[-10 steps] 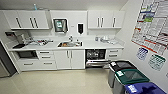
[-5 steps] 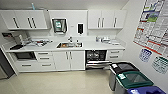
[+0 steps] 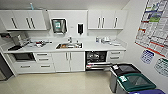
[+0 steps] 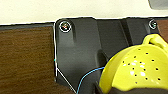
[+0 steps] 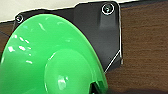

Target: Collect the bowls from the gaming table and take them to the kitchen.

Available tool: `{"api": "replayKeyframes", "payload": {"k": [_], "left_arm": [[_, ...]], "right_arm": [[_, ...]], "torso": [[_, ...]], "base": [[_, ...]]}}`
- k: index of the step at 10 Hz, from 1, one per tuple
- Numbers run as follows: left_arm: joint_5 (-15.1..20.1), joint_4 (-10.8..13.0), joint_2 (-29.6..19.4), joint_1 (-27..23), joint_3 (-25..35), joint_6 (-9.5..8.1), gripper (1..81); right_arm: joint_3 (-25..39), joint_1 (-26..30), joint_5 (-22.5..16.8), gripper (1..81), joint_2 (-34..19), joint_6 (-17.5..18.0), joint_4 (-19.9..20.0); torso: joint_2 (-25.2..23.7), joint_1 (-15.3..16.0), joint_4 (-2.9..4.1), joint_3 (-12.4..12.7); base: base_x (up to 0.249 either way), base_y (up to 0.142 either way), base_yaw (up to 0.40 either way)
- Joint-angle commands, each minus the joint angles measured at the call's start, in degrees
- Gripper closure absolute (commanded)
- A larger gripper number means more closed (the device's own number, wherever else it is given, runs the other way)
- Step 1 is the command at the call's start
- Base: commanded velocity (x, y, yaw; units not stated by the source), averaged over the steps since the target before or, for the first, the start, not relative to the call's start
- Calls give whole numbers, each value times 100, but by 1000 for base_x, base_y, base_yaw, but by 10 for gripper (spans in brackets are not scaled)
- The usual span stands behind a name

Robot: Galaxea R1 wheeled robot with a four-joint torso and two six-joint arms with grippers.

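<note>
Kitchenette ahead, one bowl at each wrist.

The white kitchen [image 3: 63, 53] spans the middle of the head view: upper cabinets [image 3: 25, 20] at upper left and upper right, the countertop [image 3: 91, 46] across the centre with the steel sink [image 3: 69, 45] in it, and the dishwasher [image 3: 96, 60] standing open right of centre. Lidded bins [image 3: 132, 81] fill the lower right, under wall posters [image 3: 156, 25]. The green bowl [image 5: 50, 57] looms large in the right wrist view, the perforated yellow bowl [image 4: 137, 70] in the left wrist view's lower right; whether either gripper's fingers clamp its bowl I cannot tell.
</note>
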Motion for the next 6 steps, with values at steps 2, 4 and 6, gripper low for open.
{"api": "replayKeyframes", "payload": {"k": [2,4,6], "left_arm": [[254,20,-39,-208,-29,15,811],[254,29,-30,-207,-20,15,811],[254,20,-30,-207,-29,15,811]], "right_arm": [[-12,169,-278,811,-58,-12,-45],[-12,160,-278,811,-67,-12,-45],[-12,169,-278,811,-58,-12,-45]], "torso": [[-2,2,0,0],[-4,-5,0,0],[0,0,0,0]], "base": [[109,0,0],[134,0,0],[133,0,0]]}}
